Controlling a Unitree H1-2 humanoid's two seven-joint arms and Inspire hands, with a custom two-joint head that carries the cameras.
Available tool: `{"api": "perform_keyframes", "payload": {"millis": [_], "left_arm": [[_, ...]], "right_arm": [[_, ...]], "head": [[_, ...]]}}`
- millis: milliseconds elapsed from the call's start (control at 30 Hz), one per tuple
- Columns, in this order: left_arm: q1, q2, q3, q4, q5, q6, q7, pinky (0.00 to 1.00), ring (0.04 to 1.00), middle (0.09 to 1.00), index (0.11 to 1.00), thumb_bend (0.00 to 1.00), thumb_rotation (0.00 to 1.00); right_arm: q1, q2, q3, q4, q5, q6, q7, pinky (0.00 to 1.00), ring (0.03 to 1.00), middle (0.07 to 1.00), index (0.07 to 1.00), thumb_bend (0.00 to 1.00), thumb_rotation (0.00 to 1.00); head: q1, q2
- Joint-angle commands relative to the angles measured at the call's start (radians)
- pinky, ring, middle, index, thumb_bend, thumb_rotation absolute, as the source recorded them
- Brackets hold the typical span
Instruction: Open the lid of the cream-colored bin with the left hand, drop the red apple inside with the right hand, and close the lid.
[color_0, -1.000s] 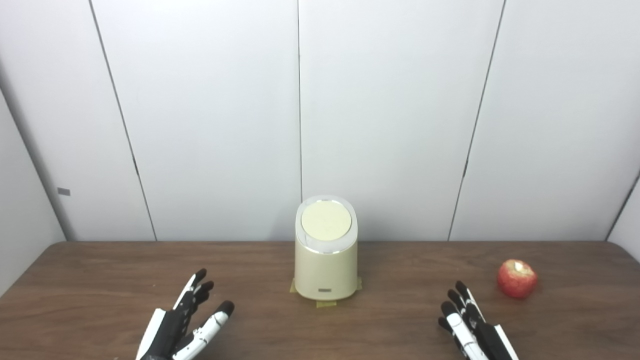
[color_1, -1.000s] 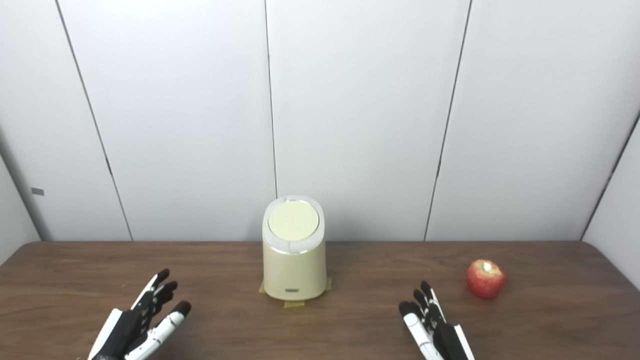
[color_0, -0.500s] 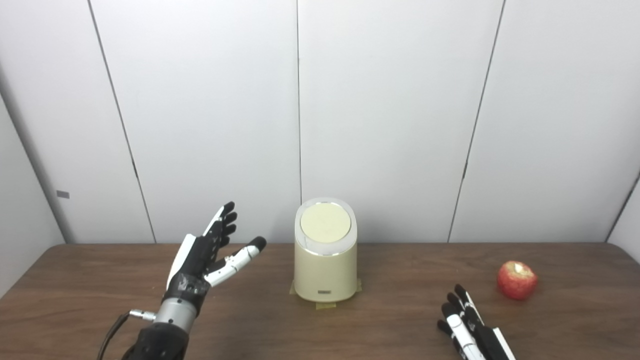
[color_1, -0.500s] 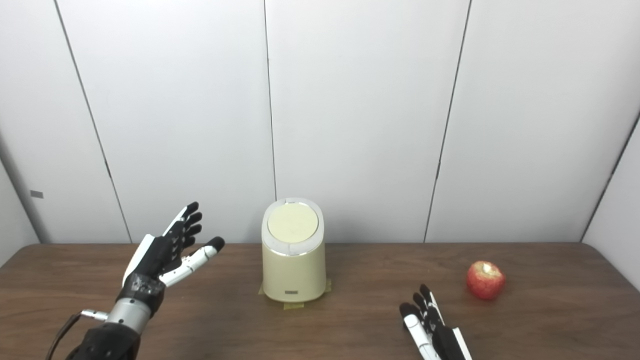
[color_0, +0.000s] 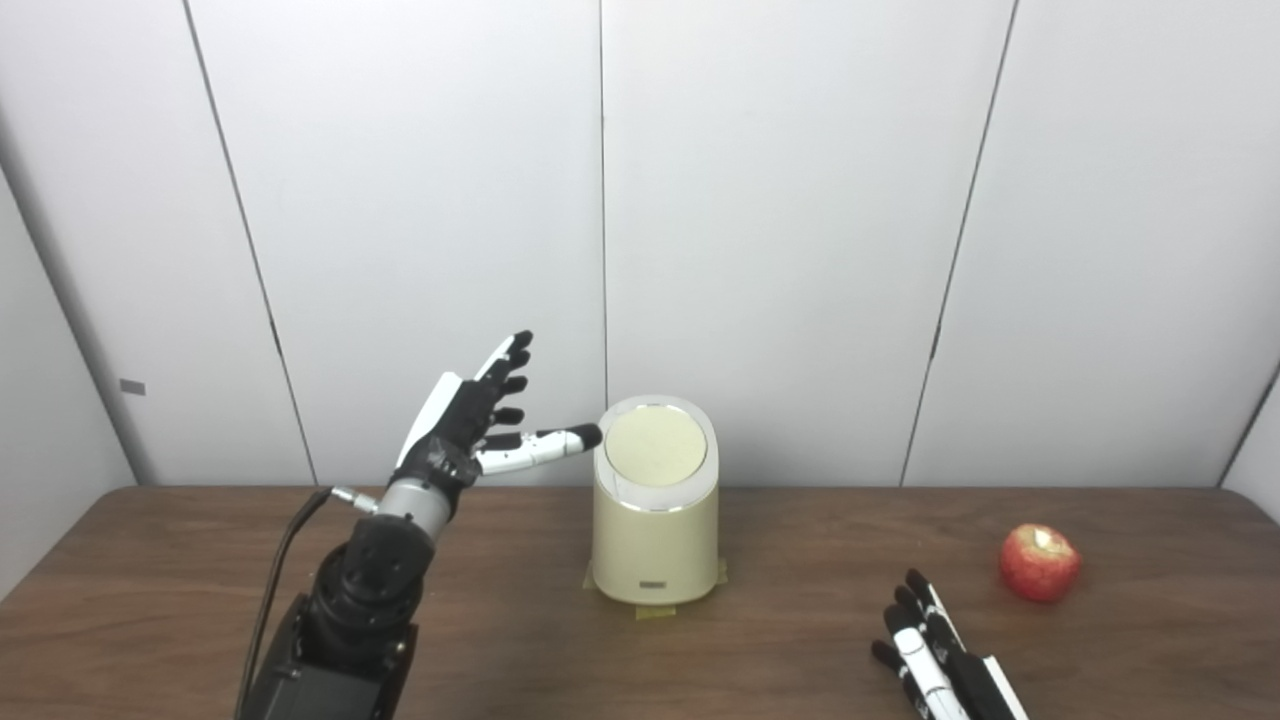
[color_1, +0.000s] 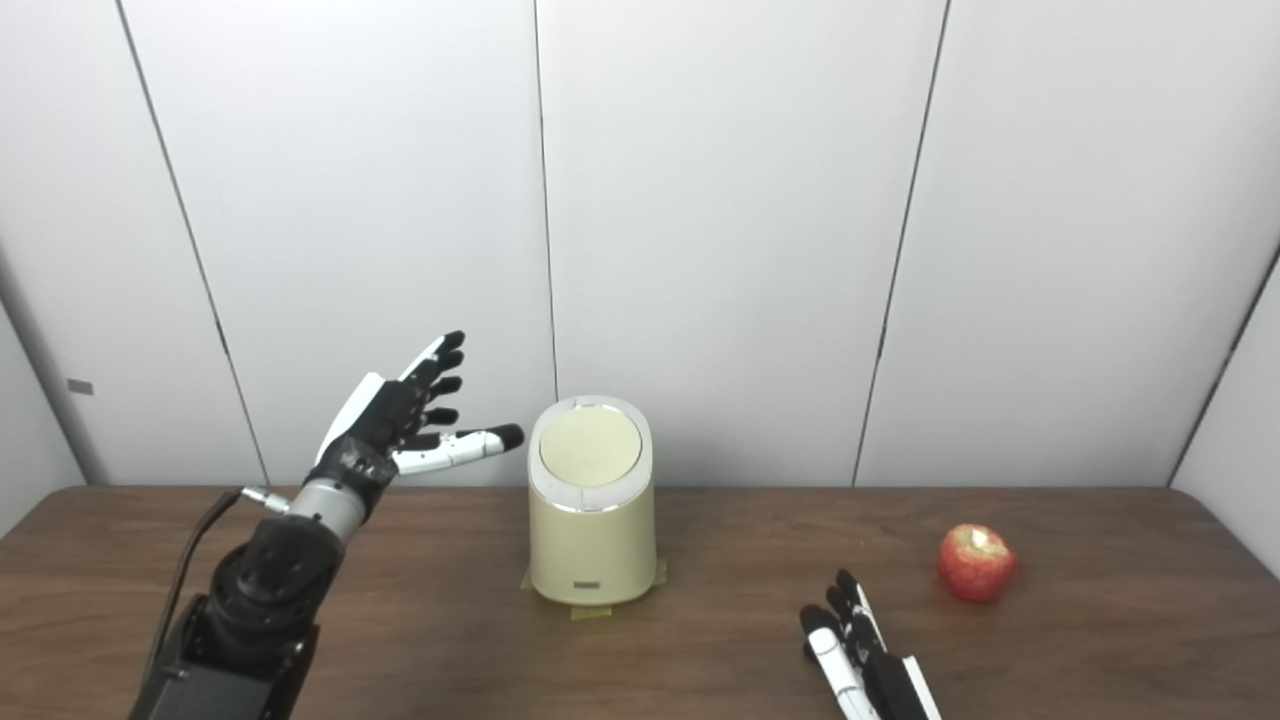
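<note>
From our left eye view, we see our left hand raised with fingers spread wide and empty, its thumb tip reaching just beside the upper left rim of the cream-colored bin; we cannot tell whether it touches. The bin stands upright on the table, long axis vertical, its round lid shut and tilted to face us. We judge that nothing of the task is done yet: the lid needs opening, the apple dropping in, the lid closing. Our right hand lies low near the picture's bottom edge, fingers extended and holding nothing, with the red apple beyond it to the right, near but apart.

From our right eye view, a gap shows between the left hand's thumb tip and the bin, to the hand's right. The apple sits stem hollow up, beyond and right of the right hand, untouched.
</note>
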Motion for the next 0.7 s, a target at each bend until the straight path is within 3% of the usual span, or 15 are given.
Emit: {"api": "perform_keyframes", "payload": {"millis": [0, 100, 333, 567, 667], "left_arm": [[-0.086, 0.025, -0.004, 0.014, 0.022, 0.017, -0.022, 0.82, 0.931, 0.98, 1.0, 0.87, 0.25], [-0.126, 0.016, -0.003, 0.056, 0.046, 0.022, -0.055, 0.81, 0.92, 0.969, 1.0, 0.89, 0.2], [-0.21, 0.003, -0.02, 0.16, 0.125, 0.022, -0.114, 0.81, 0.918, 0.984, 1.0, 0.9, 0.19], [-0.256, -0.035, -0.014, 0.241, 0.141, 0.021, -0.077, 0.85, 0.943, 0.991, 1.0, 0.88, 0.15], [-0.265, -0.062, 0.002, 0.263, 0.128, 0.02, -0.05, 0.83, 0.916, 0.964, 1.0, 0.86, 0.16]], "right_arm": [[-0.04, 0.007, 0.0, -0.029, 0.006, -0.024, 0.004, 0.88, 0.965, 0.988, 1.0, 0.58, 0.71], [-0.042, 0.012, -0.006, -0.033, 0.014, -0.015, 0.001, 0.89, 0.963, 0.988, 1.0, 0.58, 0.68], [-0.047, 0.018, -0.007, -0.047, 0.017, 0.005, -0.002, 0.91, 0.972, 0.994, 1.0, 0.57, 0.67], [-0.049, 0.014, -0.002, -0.056, 0.011, 0.008, 0.0, 0.91, 0.981, 1.0, 1.0, 0.57, 0.69], [-0.051, 0.015, -0.007, -0.061, 0.029, 0.016, 0.006, 0.91, 0.98, 1.0, 1.0, 0.58, 0.66]], "head": [[-0.001, 0.001], [-0.001, 0.003], [-0.009, 0.013], [-0.009, 0.017], [-0.013, 0.02]]}}
